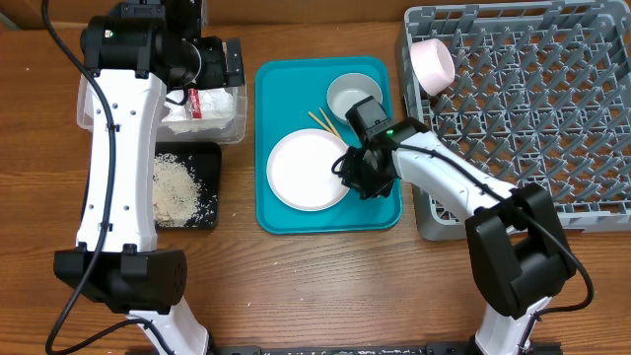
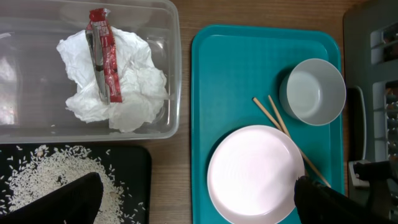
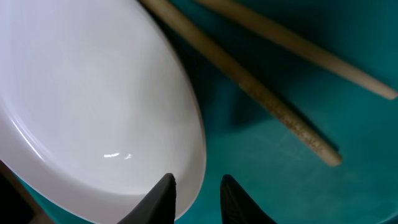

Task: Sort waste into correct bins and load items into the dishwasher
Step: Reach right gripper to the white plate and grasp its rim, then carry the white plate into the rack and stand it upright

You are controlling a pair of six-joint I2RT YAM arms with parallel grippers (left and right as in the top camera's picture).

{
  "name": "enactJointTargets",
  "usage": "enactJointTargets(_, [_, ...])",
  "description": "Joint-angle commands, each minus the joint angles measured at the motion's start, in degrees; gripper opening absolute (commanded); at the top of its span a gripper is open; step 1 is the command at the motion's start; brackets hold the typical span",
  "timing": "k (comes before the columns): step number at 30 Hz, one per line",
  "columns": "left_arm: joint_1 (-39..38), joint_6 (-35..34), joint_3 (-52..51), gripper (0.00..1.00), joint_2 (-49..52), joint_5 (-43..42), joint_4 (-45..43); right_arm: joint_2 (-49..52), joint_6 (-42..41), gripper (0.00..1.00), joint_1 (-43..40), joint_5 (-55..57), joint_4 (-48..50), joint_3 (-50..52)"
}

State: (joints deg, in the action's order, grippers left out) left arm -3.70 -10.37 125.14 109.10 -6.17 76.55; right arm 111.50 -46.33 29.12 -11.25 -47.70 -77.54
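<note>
Right hand (image 3: 198, 180), low in the wrist view, stands narrowly astride the rim of the white plate (image 3: 93, 106). The hand does not pinch it yet. Chopsticks (image 3: 249, 81) lie just beside it on the teal tray (image 1: 271, 212), centre frame. Left hand (image 1: 212, 64), wide open, hovers upper left over the clear tub (image 1: 240, 108). Risk: the thin rim grip slips, or a finger snags a chopstick.

1. Overhead: high above, looking straight down at the whole table (image 1: 296, 286).
2. Left wrist: mid-height, facing down; shares the round white plate (image 2: 255, 174) and rectangular teal plastic tray (image 2: 230, 81) with overhead.
3. Right wrist: very close at that plate's rim.
</note>
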Motion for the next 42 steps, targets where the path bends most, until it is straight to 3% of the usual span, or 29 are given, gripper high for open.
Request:
enactJointTargets(1, [-0.1,0.5,0.6,1.00,-0.3,0.4,-0.1,0.4,-5.0,0.23,0.9,0.0,0.4,0.3])
enactJointTargets(7, [0.0,0.5,0.6,1.00,-0.2,0.4,-0.1,4.1,-7.7,0.18,1.5,-2.5,0.7,0.3])
enactJointTargets(11, [-0.2,0.5,0.6,1.00,-0.2,0.4,-0.1,4.2,-7.7,0.04,1.3,-2.6,0.7,0.2])
enactJointTargets(18, [-0.2,0.5,0.6,1.00,-0.2,0.4,-0.1,4.1,-7.5,0.04,1.3,-2.8,1.3,-0.1])
enactJointTargets(25, [-0.1,0.5,0.6,1.00,-0.2,0.4,-0.1,-2.8,4.5,0.04,0.1,-0.2,-4.2,-8.5])
enactJointTargets(29, [-0.1,0.5,0.6,1.00,-0.2,0.4,-0.1,-9.0,9.1,0.04,-0.3,11.0,-12.2,-16.7])
enactJointTargets(34, [-0.1,0.5,0.6,1.00,-0.2,0.4,-0.1,-16.4,14.9,0.04,-2.8,38.6,-20.5,-24.5])
enactJointTargets(39, [-0.1,0.5,0.6,1.00,-0.2,0.4,-0.1,-22.2,17.7,0.04,-7.0,64.5,-19.9,-25.0])
enactJointTargets(42, [-0.1,0.5,0.6,1.00,-0.2,0.4,-0.1,-22.4,21.4,0.04,-11.1,72.9,-17.5,-24.9])
